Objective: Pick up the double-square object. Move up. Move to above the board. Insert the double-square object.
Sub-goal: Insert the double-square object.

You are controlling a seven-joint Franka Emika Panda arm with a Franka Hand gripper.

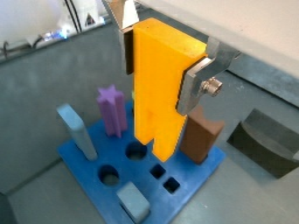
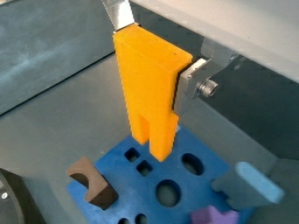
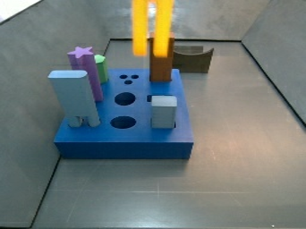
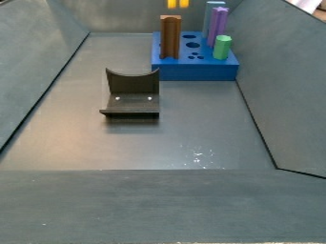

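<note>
My gripper (image 1: 160,70) is shut on the double-square object (image 1: 158,83), a tall orange-yellow prism, with a silver finger on each side near its top. Both wrist views show this grip (image 2: 155,52). The prism (image 2: 146,96) hangs upright, its two-pronged lower end high above the blue board (image 2: 176,171) and the dark holes in the board's top. In a side view the prism (image 3: 152,22) is above the far part of the board (image 3: 125,139). In a side view only its lower tip (image 4: 176,4) shows above the board (image 4: 195,67).
A brown block (image 1: 205,136), a purple star post (image 1: 111,109), a tall pale blue block (image 1: 77,131) and a small grey block (image 1: 135,203) stand in the board. A green cylinder (image 3: 99,67) stands beside the star. The dark fixture (image 4: 132,92) stands on the floor.
</note>
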